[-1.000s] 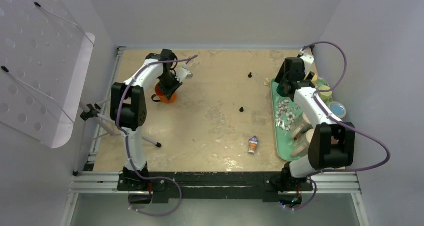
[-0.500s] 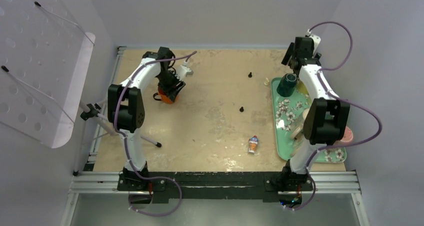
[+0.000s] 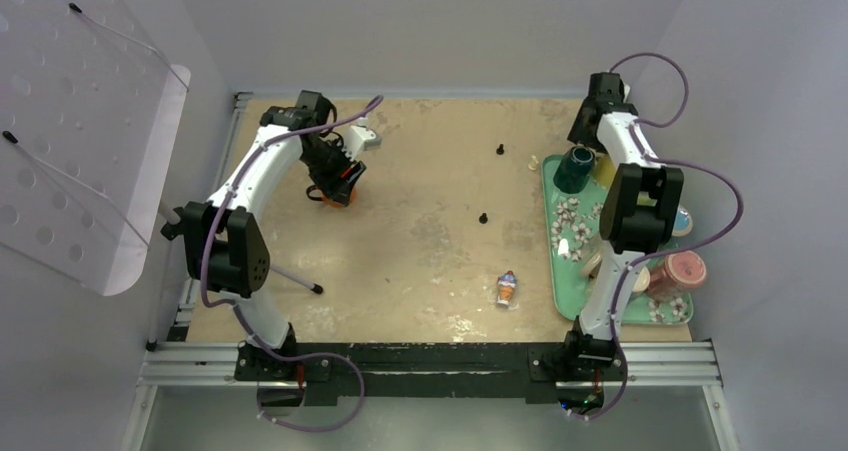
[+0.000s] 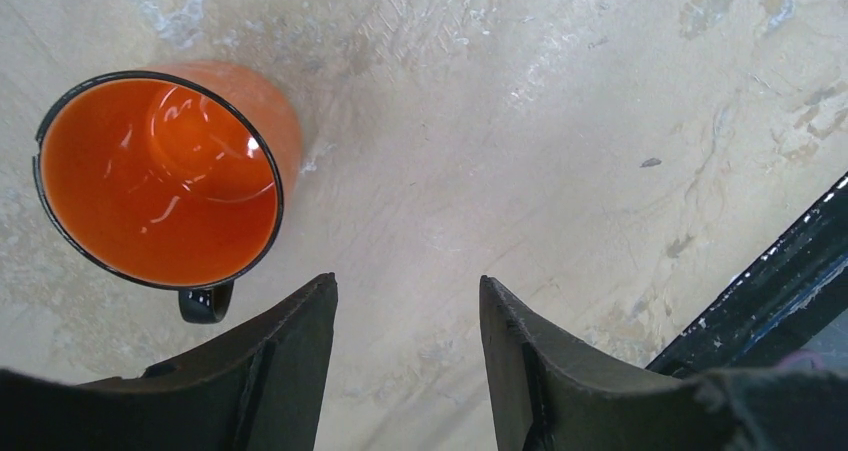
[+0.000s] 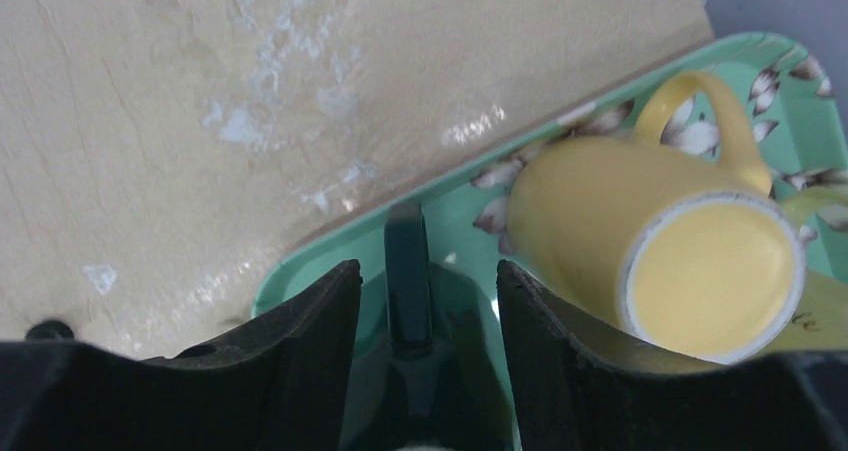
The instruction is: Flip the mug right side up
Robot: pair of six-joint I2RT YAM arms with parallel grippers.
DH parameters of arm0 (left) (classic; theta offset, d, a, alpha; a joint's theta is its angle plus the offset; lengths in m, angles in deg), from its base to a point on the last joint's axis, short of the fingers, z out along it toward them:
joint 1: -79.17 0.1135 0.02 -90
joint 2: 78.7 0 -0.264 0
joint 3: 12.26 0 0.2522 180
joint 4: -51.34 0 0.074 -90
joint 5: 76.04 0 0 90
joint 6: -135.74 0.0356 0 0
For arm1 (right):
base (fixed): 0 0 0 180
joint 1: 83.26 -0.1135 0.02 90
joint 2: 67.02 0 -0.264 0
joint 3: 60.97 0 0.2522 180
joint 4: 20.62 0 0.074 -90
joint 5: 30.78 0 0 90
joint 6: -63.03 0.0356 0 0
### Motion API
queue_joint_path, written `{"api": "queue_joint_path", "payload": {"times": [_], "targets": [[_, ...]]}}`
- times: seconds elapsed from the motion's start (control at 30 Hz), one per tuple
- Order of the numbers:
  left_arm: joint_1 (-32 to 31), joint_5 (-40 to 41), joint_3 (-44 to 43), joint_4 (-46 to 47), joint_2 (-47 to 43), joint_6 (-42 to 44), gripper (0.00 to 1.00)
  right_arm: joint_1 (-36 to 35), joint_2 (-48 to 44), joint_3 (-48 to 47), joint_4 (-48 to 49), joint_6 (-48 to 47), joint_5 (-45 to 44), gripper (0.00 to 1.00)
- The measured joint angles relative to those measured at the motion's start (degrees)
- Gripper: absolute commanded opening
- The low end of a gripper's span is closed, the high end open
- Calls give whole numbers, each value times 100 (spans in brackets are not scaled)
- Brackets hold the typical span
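Observation:
The orange mug [image 4: 160, 176] stands upright on the table, its black-rimmed mouth facing the left wrist camera and its black handle [image 4: 205, 303] toward my left finger. In the top view it [image 3: 334, 197] shows partly under the left arm. My left gripper [image 4: 407, 281] is open and empty, above bare table just right of the mug. My right gripper [image 5: 428, 266] is open over the green tray [image 5: 330, 246], with the handle of a dark teal mug [image 5: 408, 261] between the jaws, untouched. A yellow mug [image 5: 640, 236] lies beside it.
The tray [image 3: 563, 271] runs along the right edge with the teal mug [image 3: 574, 169], a pink cup [image 3: 683, 269] and other cups. Two black pegs [image 3: 499, 150] [image 3: 483, 217] and a small toy [image 3: 508, 288] lie mid-table. A tripod leg [image 3: 295, 278] lies at the left.
My left gripper has drawn off the orange mug and risen. My right arm has lowered its gripper at the tray's far end.

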Motion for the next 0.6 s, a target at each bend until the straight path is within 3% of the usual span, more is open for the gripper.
{"api": "queue_joint_path", "payload": {"times": [0.2, 0.37, 0.5, 0.6], "targets": [[0, -190, 68, -48, -136, 0, 59, -11, -564, 881, 103, -42, 256, 48], [0, -365, 68, -74, -273, 2, 59, -11, -1207, 1563, 26, -96, 496, 67], [-2, -413, 68, -127, -293, 2, 58, -13, -1185, 1451, -105, -201, 511, 71], [-2, -420, 68, -162, -293, 2, 58, -13, -682, 800, -409, -345, 503, 72]]}}
